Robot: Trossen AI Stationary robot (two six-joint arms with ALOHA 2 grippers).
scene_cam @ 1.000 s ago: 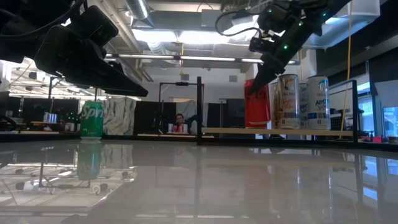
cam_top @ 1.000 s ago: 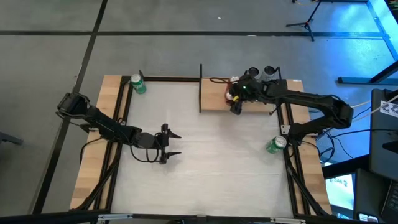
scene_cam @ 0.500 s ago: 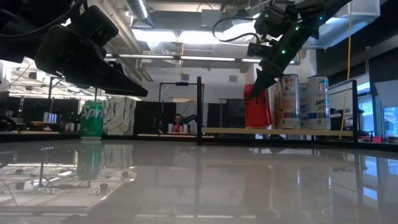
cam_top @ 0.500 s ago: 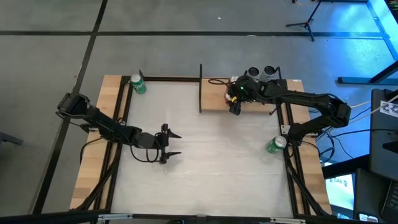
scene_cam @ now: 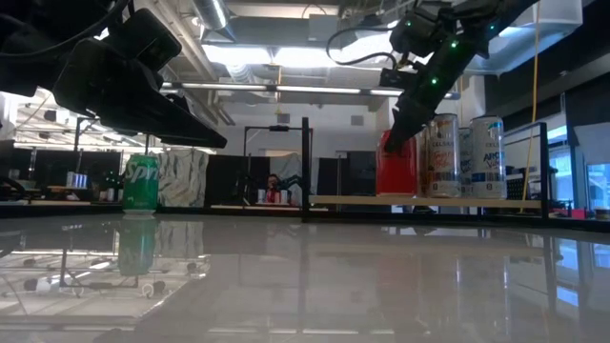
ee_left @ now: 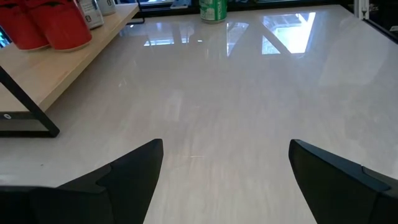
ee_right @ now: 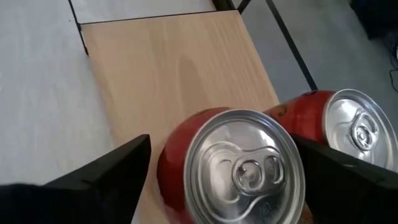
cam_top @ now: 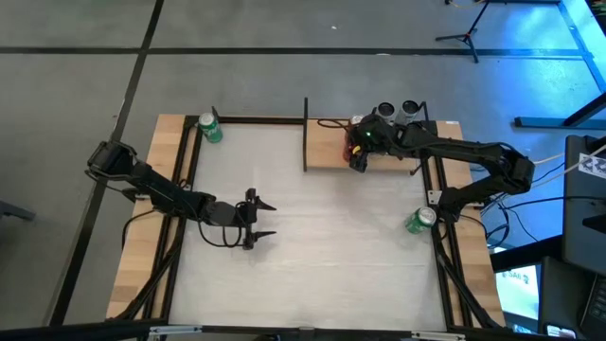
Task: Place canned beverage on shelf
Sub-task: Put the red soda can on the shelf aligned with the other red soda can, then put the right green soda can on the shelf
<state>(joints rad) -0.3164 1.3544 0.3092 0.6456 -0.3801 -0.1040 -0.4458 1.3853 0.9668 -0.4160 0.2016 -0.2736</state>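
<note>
Right tool [ee_right: 217,180]: jaws spread wide, straddling the red can [ee_right: 233,165] without gripping
Red can: upright on the shelf [ee_right: 168,68]
Left tool [cam_top: 262,219]: open, over the desk [cam_top: 322,237]

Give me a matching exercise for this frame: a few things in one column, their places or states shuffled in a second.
Things:
1. red can
2. green can
3. left gripper
4. right gripper

Places or states:
A. hovering over the bare white tabletop, fingers open
B. upright on the wooden shelf, between dark fingers
C. above the shelf, fingers spread around a can
D. standing alone at the table's far left corner

Pairs: 1-B, 2-D, 3-A, 4-C
</note>
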